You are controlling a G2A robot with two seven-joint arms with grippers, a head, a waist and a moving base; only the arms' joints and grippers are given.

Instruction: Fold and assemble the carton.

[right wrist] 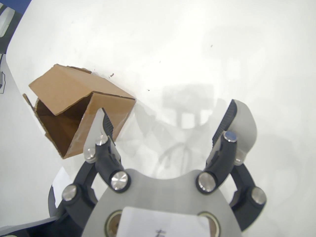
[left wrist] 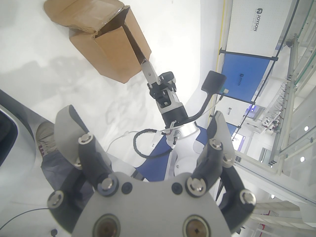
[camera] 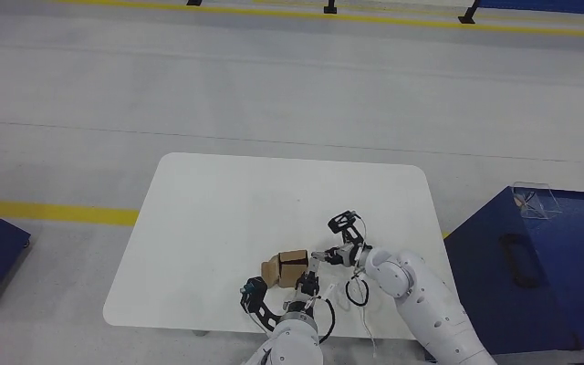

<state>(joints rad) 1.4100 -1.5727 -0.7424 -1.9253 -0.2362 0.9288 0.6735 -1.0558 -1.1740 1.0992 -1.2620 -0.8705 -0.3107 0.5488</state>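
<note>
The carton point(camera: 287, 267) lies on its side on the table point(camera: 228, 210), just ahead of both pincers. The right pincer point(right wrist: 167, 109) is spread wide and grips nothing. One finger point(right wrist: 100, 124) sits at the outer wall by the carton's point(right wrist: 74, 99) open end, and the other is well apart from it, over bare table point(right wrist: 172, 25). Whether that first finger presses the wall or only rests beside it I cannot tell. The left pincer point(left wrist: 142, 119) is also spread and empty, well short of the carton point(left wrist: 116, 55). Beyond it the right pincer point(left wrist: 148, 71) shows a single finger at the carton's rim, its second finger hidden. A flap point(left wrist: 66, 3) at the far end stands partly open. The carton's inside is too dark to make out.
</note>
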